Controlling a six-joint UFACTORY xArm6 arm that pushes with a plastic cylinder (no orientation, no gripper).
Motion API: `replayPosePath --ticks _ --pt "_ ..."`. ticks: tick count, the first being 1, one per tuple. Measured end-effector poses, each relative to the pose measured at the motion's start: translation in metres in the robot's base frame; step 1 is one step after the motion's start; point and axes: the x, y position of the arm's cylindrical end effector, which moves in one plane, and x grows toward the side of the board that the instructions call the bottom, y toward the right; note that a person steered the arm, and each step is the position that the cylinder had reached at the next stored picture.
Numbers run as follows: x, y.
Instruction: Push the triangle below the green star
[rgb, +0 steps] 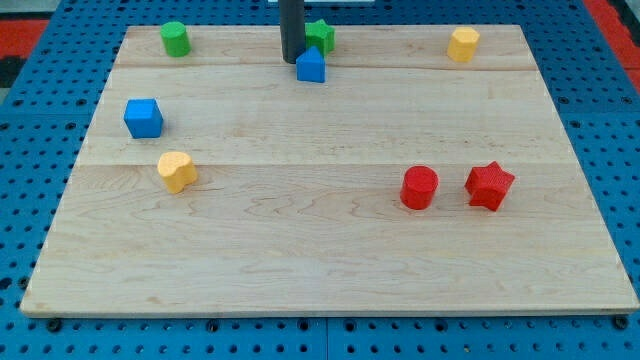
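Tool tip (292, 60) touching blue triangle (311, 66), below green star (320, 36)

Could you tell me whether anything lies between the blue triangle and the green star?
Nothing: in the camera view the blue triangle sits directly below the green star, with my tip just left.

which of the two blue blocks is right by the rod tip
The blue triangle, just below my tip near the view's top; the blue cube sits far left.
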Motion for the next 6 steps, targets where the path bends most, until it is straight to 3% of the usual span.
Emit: replayPosePath --ticks 4,6 --pt "0.009 -0.003" --pt "0.116 -0.035"
